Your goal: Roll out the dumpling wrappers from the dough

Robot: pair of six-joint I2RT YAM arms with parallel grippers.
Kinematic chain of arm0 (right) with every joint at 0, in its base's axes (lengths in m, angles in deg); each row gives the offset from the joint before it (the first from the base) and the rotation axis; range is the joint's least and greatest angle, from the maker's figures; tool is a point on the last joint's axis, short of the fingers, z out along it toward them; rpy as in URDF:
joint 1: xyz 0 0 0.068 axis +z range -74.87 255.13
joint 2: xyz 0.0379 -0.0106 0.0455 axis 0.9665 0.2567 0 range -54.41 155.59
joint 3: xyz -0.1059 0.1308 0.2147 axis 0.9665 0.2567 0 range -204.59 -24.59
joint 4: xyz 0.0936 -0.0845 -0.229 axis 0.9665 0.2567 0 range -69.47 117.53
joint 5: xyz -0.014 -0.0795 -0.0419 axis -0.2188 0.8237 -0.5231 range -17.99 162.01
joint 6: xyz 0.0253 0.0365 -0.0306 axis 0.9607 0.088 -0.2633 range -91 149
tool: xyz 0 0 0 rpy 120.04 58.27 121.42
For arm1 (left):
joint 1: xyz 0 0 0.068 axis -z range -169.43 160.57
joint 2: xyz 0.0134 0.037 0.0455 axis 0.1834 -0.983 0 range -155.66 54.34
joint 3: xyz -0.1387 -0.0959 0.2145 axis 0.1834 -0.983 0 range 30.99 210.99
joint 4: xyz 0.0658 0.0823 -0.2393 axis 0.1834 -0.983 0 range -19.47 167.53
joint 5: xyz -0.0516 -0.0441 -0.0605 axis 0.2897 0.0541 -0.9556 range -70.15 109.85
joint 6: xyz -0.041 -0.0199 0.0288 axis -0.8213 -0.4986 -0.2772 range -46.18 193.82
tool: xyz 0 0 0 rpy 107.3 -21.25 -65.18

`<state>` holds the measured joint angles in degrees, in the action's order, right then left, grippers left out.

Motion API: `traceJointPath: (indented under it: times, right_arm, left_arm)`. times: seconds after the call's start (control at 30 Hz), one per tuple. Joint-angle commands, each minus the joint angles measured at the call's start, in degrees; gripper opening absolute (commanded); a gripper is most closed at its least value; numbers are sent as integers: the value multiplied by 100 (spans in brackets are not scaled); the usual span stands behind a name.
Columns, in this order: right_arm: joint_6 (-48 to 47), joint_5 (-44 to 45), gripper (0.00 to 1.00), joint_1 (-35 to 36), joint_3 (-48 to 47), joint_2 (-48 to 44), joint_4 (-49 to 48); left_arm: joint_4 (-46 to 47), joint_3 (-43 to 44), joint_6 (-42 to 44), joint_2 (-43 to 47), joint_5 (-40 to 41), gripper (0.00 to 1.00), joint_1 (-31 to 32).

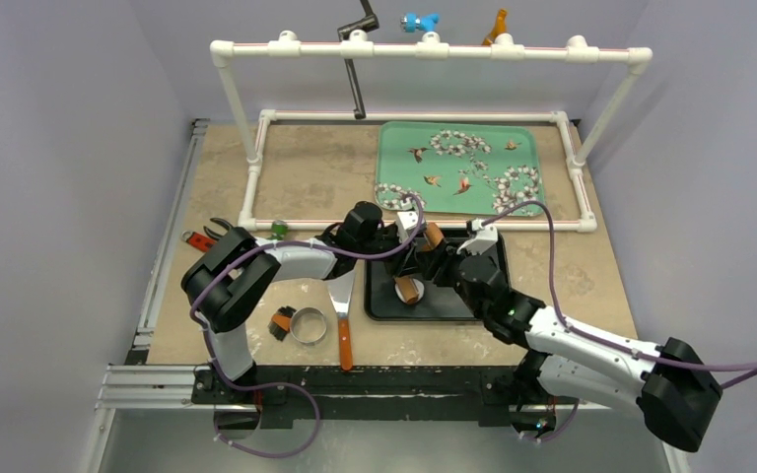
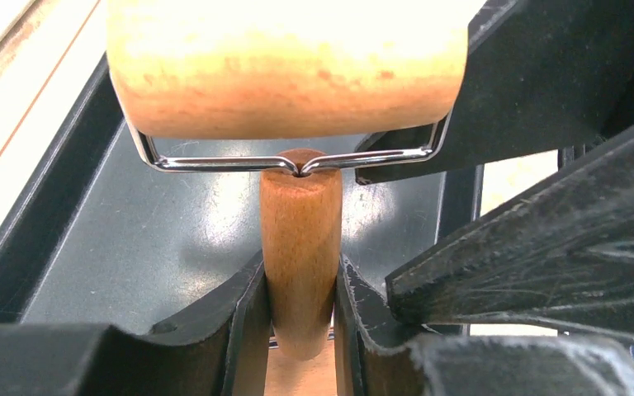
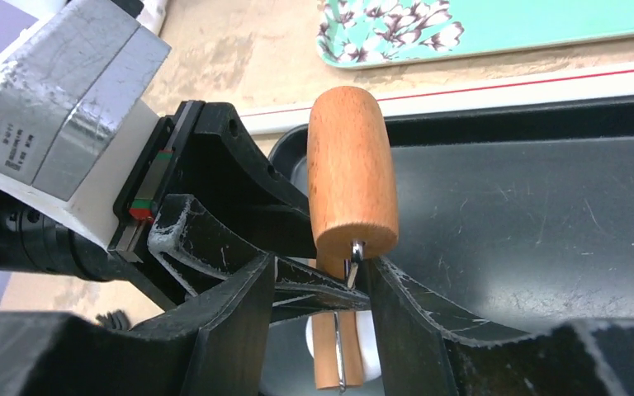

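Roller point(image 1: 409, 289) over baking tray point(image 1: 473, 301), wrapper point(image 3: 369, 353) beneath its near end. Left of roller: spatula point(image 1: 343, 320), ring cutter point(image 1: 308, 326). Behind: serving tray point(image 1: 399, 138).

Beige table point(image 1: 315, 177): black tray point(image 1: 444, 307), teal floral tray point(image 1: 404, 138) inside white pipe frame point(image 1: 256, 187), metal ring cutter point(image 1: 309, 341), orange-handled scraper point(image 1: 344, 330).
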<state>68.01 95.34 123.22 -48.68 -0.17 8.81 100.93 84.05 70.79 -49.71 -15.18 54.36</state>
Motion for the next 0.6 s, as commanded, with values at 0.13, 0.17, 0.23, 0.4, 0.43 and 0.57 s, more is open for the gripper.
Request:
traceJointPath:
  times: [0.13, 0.17, 0.23, 0.4, 0.43, 0.57]
  right_arm:
    - [770, 1468, 45, 501, 438, 263, -1153]
    - [775, 1550, 43, 507, 489, 356, -1438]
    - [956, 1799, 38, 508, 549, 507, -1635]
    - [759, 1850, 33, 501, 760, 635, -2486]
    - [591, 1759, 34, 499, 746, 761, -2663]
    - [484, 1468, 35, 486, 629, 1269, -2956]
  left_arm:
    - [35, 249, -189, -10, -3, 0, 7]
    - [34, 237, -185, -5, -4, 0, 7]
    - [58, 197, -151, 31, 4, 0, 7]
    - [67, 231, -173, 10, -97, 0, 13]
    - [68, 231, -172, 8, -107, 0, 8]
    - [18, 264, -154, 29, -95, 0, 7]
